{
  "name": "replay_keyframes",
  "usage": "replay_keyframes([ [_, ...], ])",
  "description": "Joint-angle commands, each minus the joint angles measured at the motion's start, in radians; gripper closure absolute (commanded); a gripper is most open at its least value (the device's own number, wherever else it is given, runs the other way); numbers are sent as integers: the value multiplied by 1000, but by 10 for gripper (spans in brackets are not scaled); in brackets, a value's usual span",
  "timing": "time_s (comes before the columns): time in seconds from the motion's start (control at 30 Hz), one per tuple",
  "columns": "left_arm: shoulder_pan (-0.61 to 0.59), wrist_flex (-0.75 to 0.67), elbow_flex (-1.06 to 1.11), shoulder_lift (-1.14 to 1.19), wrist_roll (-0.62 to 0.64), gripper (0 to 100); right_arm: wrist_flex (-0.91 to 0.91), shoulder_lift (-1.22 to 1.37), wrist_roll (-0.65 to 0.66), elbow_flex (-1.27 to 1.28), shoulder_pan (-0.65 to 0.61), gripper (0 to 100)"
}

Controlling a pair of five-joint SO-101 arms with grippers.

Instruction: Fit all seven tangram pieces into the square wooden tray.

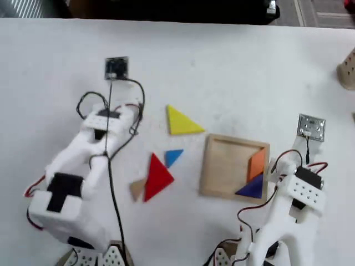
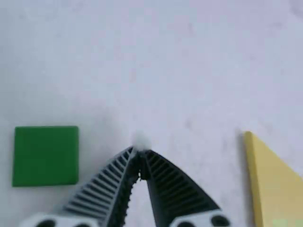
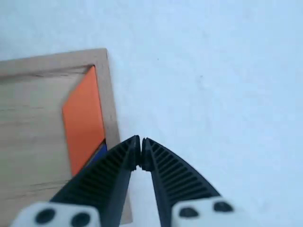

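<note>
The square wooden tray (image 1: 228, 165) lies right of centre and holds an orange parallelogram (image 1: 257, 162) and a dark blue triangle (image 1: 252, 187) along its right side. On the table to its left are a yellow triangle (image 1: 180, 122), a small blue triangle (image 1: 173, 157), a red triangle (image 1: 157, 177) and a tan triangle (image 1: 137, 189). A green square (image 2: 46, 155) lies beside my left gripper (image 2: 138, 156), which is shut and empty just above the table between the square and the yellow triangle (image 2: 272, 179). My right gripper (image 3: 141, 144), also shut and empty, hangs by the tray's rim (image 3: 111, 94) near the orange parallelogram (image 3: 84, 118).
Both white arms stand near the front edge with loose cables around them. A brown object (image 1: 348, 69) sits at the far right edge. The table's back edge runs along the top of the high view.
</note>
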Motion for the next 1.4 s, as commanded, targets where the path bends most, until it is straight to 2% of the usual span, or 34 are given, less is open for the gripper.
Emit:
replay_keyframes([
  [0.0,-110,72,-198,91,160,974,-16,-15,-49,-49,-61,981],
  [0.13,-170,101,-247,124,184,974,-102,35,-118,-61,-107,981],
  [0.3,-177,158,-256,120,183,974,-116,269,-230,-193,-139,981],
  [0.47,-173,180,-238,74,181,976,-108,507,-265,-362,-41,981],
  [0.57,-168,176,-195,30,181,976,-99,568,-269,-410,25,981],
  [0.67,-168,176,-175,2,181,976,-62,581,-269,-430,38,981],
  [0.77,-168,176,-170,2,181,975,-61,605,-256,-413,-53,981],
  [0.83,-171,176,-170,2,181,975,-56,625,-203,-402,-128,981],
  [1.0,-176,176,-169,2,181,976,71,628,-103,-408,-237,981],
  [1.37,-176,176,-169,2,181,976,139,573,-28,-353,-398,981],
])
